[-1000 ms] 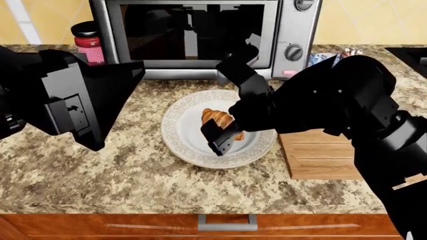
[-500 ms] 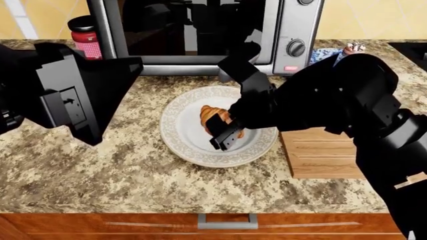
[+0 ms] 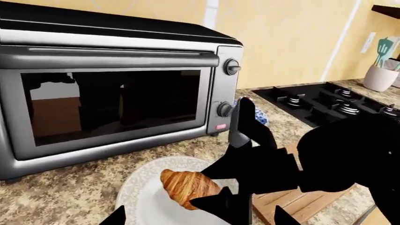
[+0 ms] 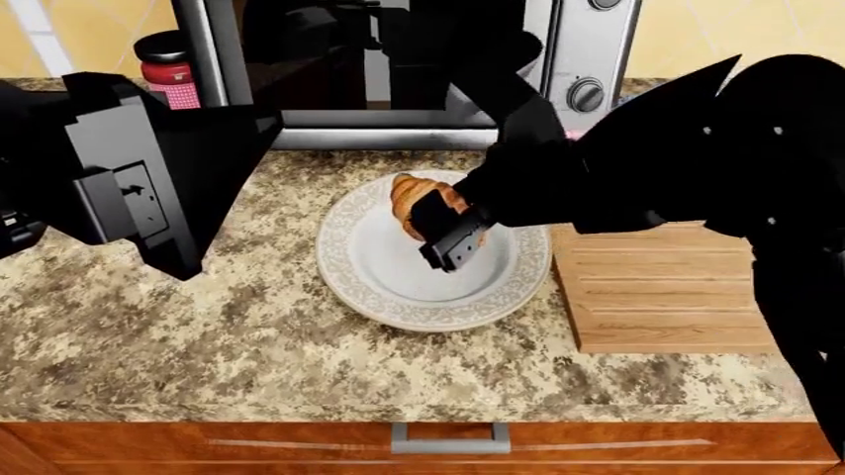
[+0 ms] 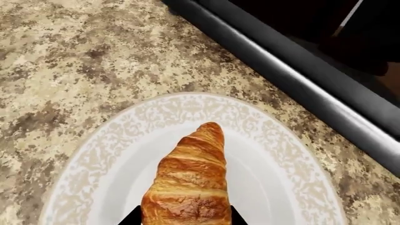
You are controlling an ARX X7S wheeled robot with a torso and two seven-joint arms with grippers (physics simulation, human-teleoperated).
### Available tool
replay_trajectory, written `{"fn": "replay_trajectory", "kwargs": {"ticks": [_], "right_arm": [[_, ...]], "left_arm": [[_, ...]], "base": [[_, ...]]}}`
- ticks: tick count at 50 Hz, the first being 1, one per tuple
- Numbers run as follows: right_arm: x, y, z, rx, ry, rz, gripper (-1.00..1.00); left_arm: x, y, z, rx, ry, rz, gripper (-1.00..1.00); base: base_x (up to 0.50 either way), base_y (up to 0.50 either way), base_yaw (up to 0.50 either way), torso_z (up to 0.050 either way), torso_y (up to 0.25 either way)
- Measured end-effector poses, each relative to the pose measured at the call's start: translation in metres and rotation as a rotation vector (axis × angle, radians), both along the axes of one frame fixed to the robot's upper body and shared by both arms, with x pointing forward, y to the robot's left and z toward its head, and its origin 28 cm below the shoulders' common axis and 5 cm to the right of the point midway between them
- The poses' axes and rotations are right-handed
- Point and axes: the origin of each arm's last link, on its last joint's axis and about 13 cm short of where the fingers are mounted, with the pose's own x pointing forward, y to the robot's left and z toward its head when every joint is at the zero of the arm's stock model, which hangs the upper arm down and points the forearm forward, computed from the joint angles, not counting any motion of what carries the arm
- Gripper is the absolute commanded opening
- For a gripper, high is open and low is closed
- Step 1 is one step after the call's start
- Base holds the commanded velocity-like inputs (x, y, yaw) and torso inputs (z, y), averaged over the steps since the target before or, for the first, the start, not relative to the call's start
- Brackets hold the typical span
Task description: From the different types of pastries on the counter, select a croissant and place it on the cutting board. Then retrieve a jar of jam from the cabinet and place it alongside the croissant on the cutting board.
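Note:
The golden-brown croissant is between the fingers of my right gripper, over the back part of the white patterned plate. In the right wrist view the croissant fills the gap between the two black fingertips of the gripper, which is shut on it. The grooved wooden cutting board lies just right of the plate. My left gripper is open and empty, held above the counter at the left. The white-lidded jam jar and the cupcake are not in view.
A silver toaster oven stands right behind the plate. A red jar with a black lid and checkered label stands at its left. In the left wrist view a black stove and a utensil holder lie beyond the board.
My right gripper has moved up from the plate with the croissant in it. The right arm has swung up and uncovered more of the cutting board. The left arm has hardly moved.

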Motion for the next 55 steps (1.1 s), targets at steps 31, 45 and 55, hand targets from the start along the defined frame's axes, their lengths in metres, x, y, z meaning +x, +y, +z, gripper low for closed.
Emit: {"fn": "replay_trajectory", "kwargs": {"ticks": [31,45,55], "right_arm": [[-0.057,-0.06,0.023,0.03,-0.072,-0.176,-1.0],[-0.065,-0.098,0.02,0.0,-0.094,-0.338,-1.0],[-0.061,-0.112,0.009,-0.022,-0.084,-0.441,-1.0]], "left_arm": [[0.001,-0.003,-0.003,-0.041,-0.042,-0.037,1.0],[-0.001,-0.004,-0.002,-0.05,-0.054,-0.05,1.0],[0.0,-0.004,-0.003,-0.054,-0.055,-0.053,1.0]], "base": [[0.0,0.0,0.0,0.0,0.0],[0.0,0.0,0.0,0.0,0.0],[0.0,0.0,0.0,0.0,0.0]]}}
